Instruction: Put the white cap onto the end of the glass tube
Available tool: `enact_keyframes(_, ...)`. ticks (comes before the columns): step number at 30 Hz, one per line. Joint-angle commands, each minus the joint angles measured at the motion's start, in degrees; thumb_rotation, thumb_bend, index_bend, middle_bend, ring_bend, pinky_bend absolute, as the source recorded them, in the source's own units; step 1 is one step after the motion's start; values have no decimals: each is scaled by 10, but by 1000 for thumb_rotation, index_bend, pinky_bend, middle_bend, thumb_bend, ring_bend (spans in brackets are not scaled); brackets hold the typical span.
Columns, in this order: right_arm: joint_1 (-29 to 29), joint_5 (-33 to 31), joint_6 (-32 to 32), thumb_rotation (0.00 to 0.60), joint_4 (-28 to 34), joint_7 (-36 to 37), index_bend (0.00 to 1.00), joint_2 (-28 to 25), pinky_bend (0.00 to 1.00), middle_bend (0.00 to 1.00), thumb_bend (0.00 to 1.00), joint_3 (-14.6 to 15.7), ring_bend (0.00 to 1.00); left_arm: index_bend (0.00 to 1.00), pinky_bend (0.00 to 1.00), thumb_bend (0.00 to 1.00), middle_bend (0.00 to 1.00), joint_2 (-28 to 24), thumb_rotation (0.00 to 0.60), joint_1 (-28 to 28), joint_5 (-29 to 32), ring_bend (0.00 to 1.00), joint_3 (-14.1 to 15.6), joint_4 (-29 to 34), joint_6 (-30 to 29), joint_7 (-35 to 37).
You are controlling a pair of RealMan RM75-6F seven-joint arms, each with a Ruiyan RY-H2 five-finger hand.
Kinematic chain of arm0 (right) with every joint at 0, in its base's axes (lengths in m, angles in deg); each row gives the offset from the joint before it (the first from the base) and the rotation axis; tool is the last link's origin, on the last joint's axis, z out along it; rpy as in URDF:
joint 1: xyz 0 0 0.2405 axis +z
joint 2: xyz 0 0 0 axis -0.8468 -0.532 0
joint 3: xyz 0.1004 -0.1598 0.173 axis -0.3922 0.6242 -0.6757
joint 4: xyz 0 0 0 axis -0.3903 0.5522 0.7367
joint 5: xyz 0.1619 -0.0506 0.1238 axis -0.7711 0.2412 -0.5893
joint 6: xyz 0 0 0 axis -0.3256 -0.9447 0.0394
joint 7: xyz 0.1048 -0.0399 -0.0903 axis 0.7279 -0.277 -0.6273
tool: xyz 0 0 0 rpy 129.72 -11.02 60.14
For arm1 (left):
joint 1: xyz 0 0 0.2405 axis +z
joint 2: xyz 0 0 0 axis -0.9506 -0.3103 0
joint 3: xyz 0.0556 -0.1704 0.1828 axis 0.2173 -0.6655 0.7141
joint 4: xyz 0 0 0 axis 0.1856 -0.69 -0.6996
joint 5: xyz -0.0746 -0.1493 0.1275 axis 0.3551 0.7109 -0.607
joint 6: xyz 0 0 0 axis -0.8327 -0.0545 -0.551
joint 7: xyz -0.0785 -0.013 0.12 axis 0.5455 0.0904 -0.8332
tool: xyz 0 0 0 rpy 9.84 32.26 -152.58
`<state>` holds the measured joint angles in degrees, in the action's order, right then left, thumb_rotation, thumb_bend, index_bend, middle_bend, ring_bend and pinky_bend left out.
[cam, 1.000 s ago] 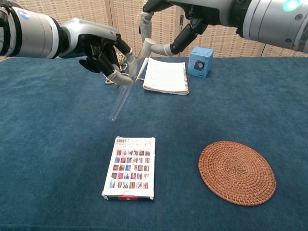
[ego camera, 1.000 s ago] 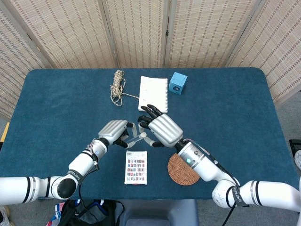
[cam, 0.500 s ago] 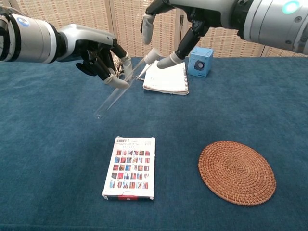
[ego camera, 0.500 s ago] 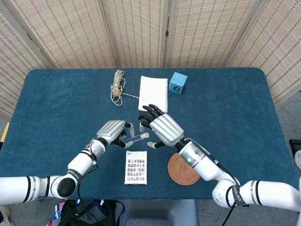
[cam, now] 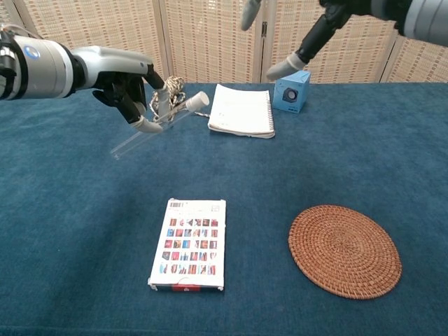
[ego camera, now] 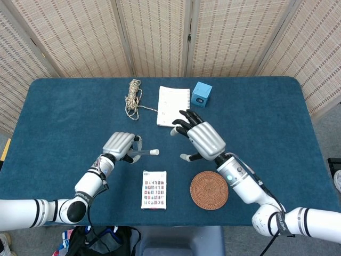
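Left hand (cam: 133,87) grips the glass tube (cam: 143,133), white cap (cam: 197,100) fitted; right hand (ego camera: 202,137) spread, holding nothing, beyond the woven coaster (cam: 344,250).

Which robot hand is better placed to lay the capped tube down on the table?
Left robot hand: it already holds the tube, cap on. The right is empty, apart.

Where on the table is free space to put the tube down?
The table is bare right of the blue cube, and left of the rope. The front is crowded: card box, coaster.
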<state>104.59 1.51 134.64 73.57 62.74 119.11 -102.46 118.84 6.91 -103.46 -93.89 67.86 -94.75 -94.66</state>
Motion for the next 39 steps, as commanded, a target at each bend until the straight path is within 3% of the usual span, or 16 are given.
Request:
enact_keyframes(1,-19,6,15,600,4,13,332,-21,0,206,118,4,0,590,1000,367,995,38,600,-11,15,1000,22,-29,-40,-64)
enact_keyframes(9,-40,9,18,600,-6,39,332,-36,0,206,118,10,0,589,1000,367,995,139,600,-29,46,1000,27,-103,-105,-184)
enact_keyframes(19,-49,12,14,600,-25,55,332,-32,0,206,118,13,0,575,1000,367,995,227,600,-41,52,1000,13,-189,-122,-275)
enact_keyframes(39,-60,4,2,600,-39,57,332,-30,0,206,118,15,0,450,1000,364,995,303,600,-31,58,1000,-21,-286,-75,-336)
